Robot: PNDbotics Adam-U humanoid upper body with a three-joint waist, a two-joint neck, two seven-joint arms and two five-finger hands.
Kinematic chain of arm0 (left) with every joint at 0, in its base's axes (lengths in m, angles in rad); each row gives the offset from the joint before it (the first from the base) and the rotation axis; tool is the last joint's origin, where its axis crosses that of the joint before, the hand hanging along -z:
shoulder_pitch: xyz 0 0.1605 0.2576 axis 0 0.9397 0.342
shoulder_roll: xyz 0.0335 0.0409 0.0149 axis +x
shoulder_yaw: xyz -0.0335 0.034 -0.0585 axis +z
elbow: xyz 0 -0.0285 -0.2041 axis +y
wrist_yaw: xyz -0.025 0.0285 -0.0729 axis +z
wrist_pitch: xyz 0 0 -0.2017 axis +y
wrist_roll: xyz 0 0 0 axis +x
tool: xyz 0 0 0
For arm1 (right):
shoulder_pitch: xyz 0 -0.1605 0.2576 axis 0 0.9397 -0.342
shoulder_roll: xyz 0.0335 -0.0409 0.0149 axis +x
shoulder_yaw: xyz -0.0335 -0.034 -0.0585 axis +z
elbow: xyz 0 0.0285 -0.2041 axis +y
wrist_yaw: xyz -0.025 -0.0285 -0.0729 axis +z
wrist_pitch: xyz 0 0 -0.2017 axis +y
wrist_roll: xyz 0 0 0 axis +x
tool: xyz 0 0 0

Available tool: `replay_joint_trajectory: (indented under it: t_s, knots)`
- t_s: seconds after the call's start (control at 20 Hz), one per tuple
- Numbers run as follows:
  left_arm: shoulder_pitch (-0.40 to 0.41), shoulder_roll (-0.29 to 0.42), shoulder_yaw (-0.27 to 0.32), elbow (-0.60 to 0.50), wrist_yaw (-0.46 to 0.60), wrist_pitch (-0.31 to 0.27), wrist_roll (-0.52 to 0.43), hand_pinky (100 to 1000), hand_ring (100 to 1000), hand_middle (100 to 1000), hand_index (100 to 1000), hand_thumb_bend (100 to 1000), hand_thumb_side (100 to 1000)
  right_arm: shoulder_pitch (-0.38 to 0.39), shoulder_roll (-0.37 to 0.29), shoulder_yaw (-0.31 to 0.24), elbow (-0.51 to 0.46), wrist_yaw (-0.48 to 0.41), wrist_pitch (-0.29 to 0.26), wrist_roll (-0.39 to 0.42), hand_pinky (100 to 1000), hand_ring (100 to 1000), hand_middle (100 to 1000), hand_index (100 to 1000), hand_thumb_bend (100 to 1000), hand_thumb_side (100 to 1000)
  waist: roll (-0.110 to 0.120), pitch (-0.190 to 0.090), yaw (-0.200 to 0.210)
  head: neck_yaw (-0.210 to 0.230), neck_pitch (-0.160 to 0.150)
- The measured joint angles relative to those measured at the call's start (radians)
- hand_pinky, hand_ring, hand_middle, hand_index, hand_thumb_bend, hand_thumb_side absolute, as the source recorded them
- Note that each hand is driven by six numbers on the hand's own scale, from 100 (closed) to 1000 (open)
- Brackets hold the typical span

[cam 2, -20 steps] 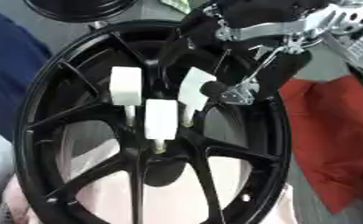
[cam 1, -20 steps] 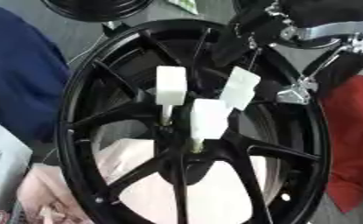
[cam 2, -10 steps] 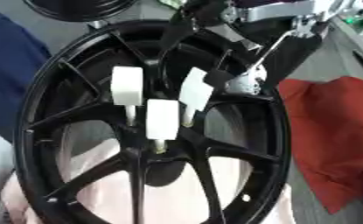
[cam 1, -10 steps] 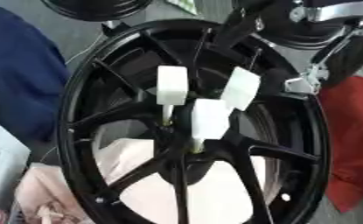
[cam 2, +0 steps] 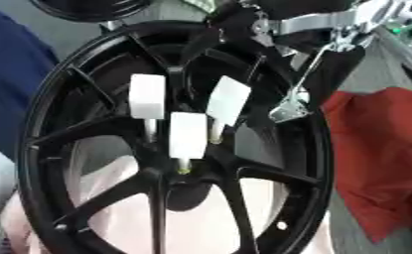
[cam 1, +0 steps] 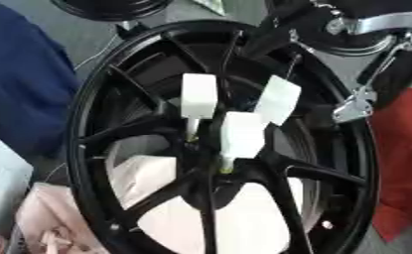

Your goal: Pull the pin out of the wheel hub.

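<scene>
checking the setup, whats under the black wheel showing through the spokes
Pale pink cloth shows between the spokes of the black wheel. Whatever the cloth lies on, and anything beneath the rim and spokes, is covered.

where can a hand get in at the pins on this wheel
Crowded at the hub: three white pins stand close together. Right hand fills the upper rim. Freest: spoke gaps below, over the pink cloth.
</scene>
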Motion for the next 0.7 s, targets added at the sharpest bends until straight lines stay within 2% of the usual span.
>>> replay_joint_trajectory:
  t_s: [0.2,0.55,0.7]
  knots:
    - [-0.003,0.000,0.000,0.000,0.001,0.001,-0.001,622,659,561,753,540,428,0.009,-0.002,0.000,-0.006,0.025,-0.008,-0.008,931,886,863,934,425,321,0.000,0.003,0.000,-0.001,-0.001]
    - [-0.004,-0.001,0.000,0.000,0.001,0.002,-0.002,623,660,561,754,536,431,0.033,-0.012,0.000,-0.010,0.058,-0.038,-0.038,926,878,853,916,409,316,0.000,0.017,0.007,-0.003,-0.010]
    - [-0.005,-0.001,0.000,0.000,0.001,0.003,-0.003,624,660,561,755,534,432,0.053,-0.020,0.000,-0.016,0.068,-0.051,-0.051,924,874,847,909,376,323,0.000,0.025,0.011,-0.004,-0.016]
